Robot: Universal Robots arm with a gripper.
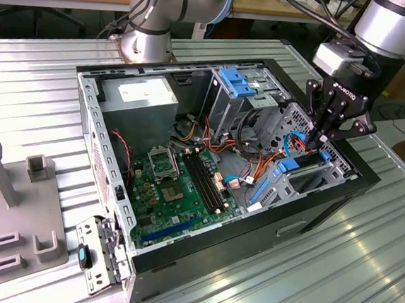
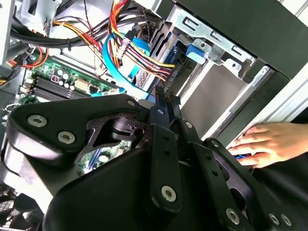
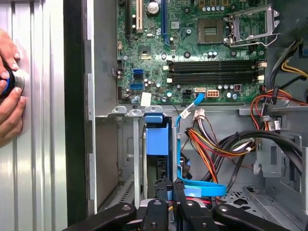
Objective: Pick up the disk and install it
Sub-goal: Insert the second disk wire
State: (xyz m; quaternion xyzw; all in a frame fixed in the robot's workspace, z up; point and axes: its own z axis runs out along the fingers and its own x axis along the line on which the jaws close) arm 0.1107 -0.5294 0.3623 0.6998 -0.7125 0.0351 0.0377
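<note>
The black claw [image 1: 322, 137] reaches into the open black computer case [image 1: 341, 192] at its front drive cage, fingers drawn close onto the upright blue-railed dark metal disk [image 3: 157, 139], which stands edge-on in the bay. No label is visible.

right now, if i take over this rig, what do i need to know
Gripper: low inside the computer case, over the drive bay at the exterior view's right. Whether it grips the disk cannot be told.
The disk: edge-on in the drive bay, blue carrier showing, right under the gripper in the first wrist view.
Done: the disk is picked up and brought to the bay.
Left: whether it is fully seated cannot be seen, so check that.
Note: a person's hand rests on the table just outside the case, on the bay side.
</note>
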